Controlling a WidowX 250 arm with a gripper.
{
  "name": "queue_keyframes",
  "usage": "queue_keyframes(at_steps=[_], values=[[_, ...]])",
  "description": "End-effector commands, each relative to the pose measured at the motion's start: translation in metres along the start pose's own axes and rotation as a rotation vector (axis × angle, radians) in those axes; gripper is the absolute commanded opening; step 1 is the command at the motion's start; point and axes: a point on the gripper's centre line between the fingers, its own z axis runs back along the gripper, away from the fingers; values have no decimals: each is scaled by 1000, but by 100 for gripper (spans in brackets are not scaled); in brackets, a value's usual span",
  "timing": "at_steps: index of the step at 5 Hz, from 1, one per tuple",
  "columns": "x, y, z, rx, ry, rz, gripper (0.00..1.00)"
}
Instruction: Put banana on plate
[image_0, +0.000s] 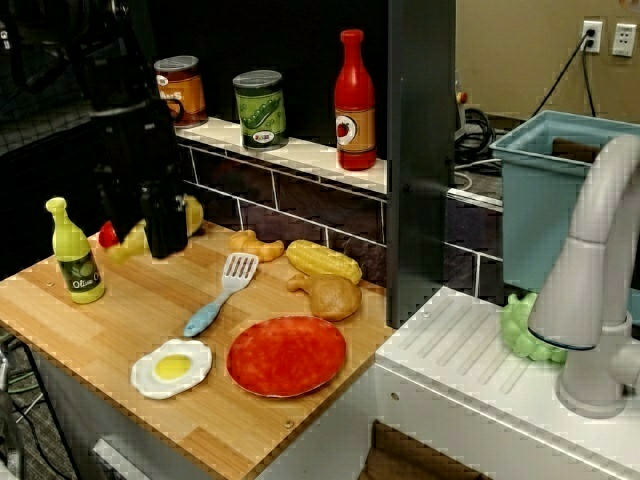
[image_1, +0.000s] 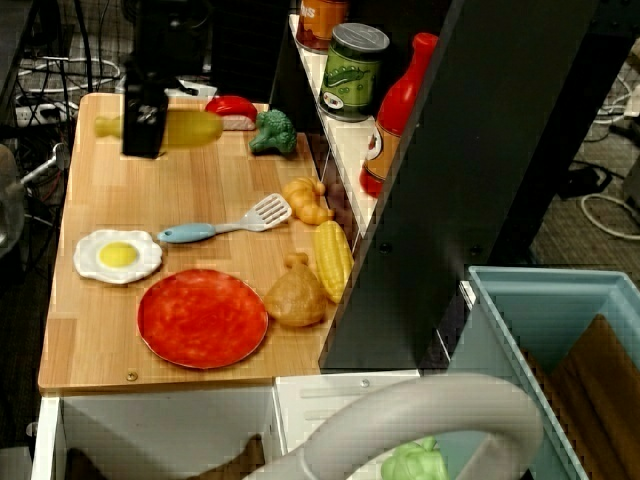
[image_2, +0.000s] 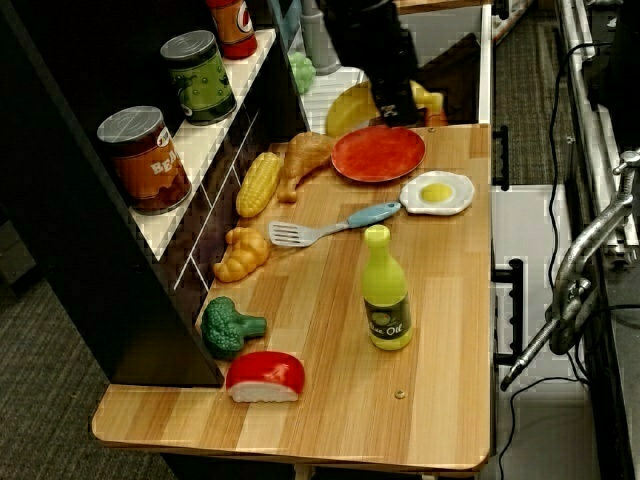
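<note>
Jaws of the gripper are clenching the banana crosswise near its middle, w/ yellow ends sticking out on both sides. That mid-body hold is probably keeping the curved toy level while it is hanging above the bench, clear of the wood. In the front view the black arm is hiding most of the fruit, leaving only the yellow ends showing at the gripper.

Below and beside the jaws, the oil bottle, a red-and-white toy and broccoli are crowding the far end, so a raised carry looks like the safe way across. Spatula and fried egg are lying between the jaws and the goal.

Plate is sitting empty at the opp. end of the bench, well apart from the banana, w/ the chicken leg just beside its rim. Judging by this, transport is under way; the drop is not yet done.
</note>
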Motion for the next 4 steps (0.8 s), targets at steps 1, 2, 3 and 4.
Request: queue_keyframes(at_steps=[1, 2, 3, 4], values=[[-38, -32, -34, 98, -7, -97, 0], [-46, -53, -50, 110, -23, -139, 0], [-33, -57, -53, 100, -14, -122, 0], [-20, -58, -55, 69, -22, -125, 0]])
